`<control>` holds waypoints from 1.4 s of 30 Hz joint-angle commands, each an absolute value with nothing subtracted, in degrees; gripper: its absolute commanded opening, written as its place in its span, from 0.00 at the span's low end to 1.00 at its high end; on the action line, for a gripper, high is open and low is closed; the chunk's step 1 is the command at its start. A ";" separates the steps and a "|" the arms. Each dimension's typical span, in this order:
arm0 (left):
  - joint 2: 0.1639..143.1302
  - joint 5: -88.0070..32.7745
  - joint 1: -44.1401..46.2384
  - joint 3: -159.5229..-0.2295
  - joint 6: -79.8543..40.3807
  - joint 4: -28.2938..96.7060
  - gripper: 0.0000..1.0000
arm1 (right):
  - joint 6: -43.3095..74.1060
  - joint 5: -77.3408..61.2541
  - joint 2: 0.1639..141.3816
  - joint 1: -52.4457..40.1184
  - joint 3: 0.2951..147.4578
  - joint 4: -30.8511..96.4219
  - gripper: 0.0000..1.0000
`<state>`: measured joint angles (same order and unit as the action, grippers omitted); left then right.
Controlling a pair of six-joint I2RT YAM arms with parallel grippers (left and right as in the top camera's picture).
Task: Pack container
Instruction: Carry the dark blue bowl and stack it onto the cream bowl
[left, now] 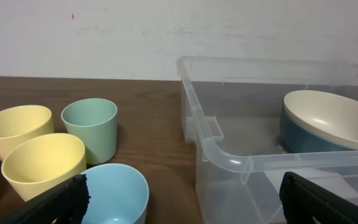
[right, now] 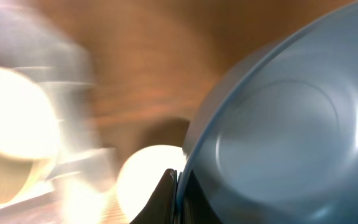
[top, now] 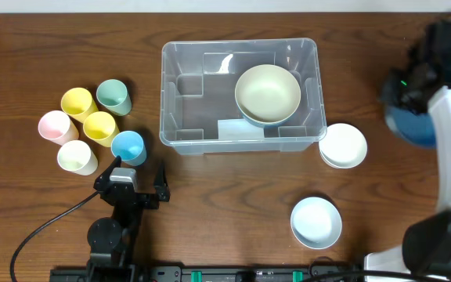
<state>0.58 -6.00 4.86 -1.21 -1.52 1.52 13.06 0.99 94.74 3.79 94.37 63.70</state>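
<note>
Container: a clear plastic storage bin (top: pixel 180 102) is seen standing upright on the wooden table (top: pixel 233 196), mid-table and toward the far edge.
Contents: a cream bowl with a blue outside (top: pixel 267 94) is lodged in the container's right half and appears tilted in the left wrist view.
Left gripper (top: pixel 140 166): it is placed in front of the container's near-left corner, apart from it. The jaws are spread wide and nothing is gripped.
Right gripper (right: pixel 176 186): it is positioned well beyond the container's right wall. The fingers are pinched tight on the rim of a blue bowl (right: pixel 278 124).
Cups: six are clustered left of the container: green cup (top: pixel 113 96), far yellow cup (top: pixel 77 102), near yellow cup (top: pixel 100 128), pink cup (top: pixel 55 126), cream cup (top: pixel 77 157) and blue cup (top: pixel 128 146). The blue cup is the nearest to the container's near-left corner.
Loose bowls: a white bowl (top: pixel 343 145) is set just beside the container's near-right corner. A pale blue bowl (top: pixel 316 222) is found well in front of the container's right end.
</note>
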 commanded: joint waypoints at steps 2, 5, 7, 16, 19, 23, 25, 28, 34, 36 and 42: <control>0.23 -6.87 4.51 -0.23 -1.78 3.38 0.98 | 9.52 1.76 92.03 -8.67 101.25 63.68 0.01; 0.23 -6.87 4.51 -0.23 -1.78 3.38 0.98 | 9.54 4.97 92.07 -16.40 101.49 60.66 0.01; 0.23 -6.87 4.51 -0.23 -1.78 3.40 0.98 | 9.54 7.16 92.79 -20.53 101.49 58.92 0.01; 0.23 -6.87 4.51 -0.23 -1.78 3.40 0.98 | 9.54 9.19 102.17 -29.98 101.47 54.00 0.01; 0.23 -6.87 4.51 -0.23 -1.78 3.40 0.98 | 9.32 8.84 105.75 -30.87 101.47 52.95 0.01; 0.23 -6.87 4.51 -0.23 -1.78 3.40 0.98 | 9.34 8.54 109.95 -31.64 101.47 52.05 0.01; 0.23 -6.87 4.51 -0.23 -1.78 3.40 0.98 | 9.34 8.14 111.46 -32.29 101.47 51.77 0.01; 0.23 -6.87 4.51 -0.23 -1.78 3.40 0.98 | 9.28 7.20 112.99 -33.06 101.47 50.94 0.01; 0.23 -6.87 4.51 -0.23 -1.78 3.40 0.98 | 9.08 6.87 113.93 -34.59 101.47 49.91 0.01; 0.23 -6.87 4.51 -0.23 -1.78 3.40 0.98 | 9.10 6.87 113.93 -34.81 101.47 49.91 0.01; 0.23 -6.87 4.51 -0.23 -1.78 3.40 0.98 | 9.10 6.85 114.02 -34.89 101.47 50.04 0.01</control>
<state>0.58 -6.00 4.86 -1.21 -1.52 1.52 9.98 6.22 113.97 -34.37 100.86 50.06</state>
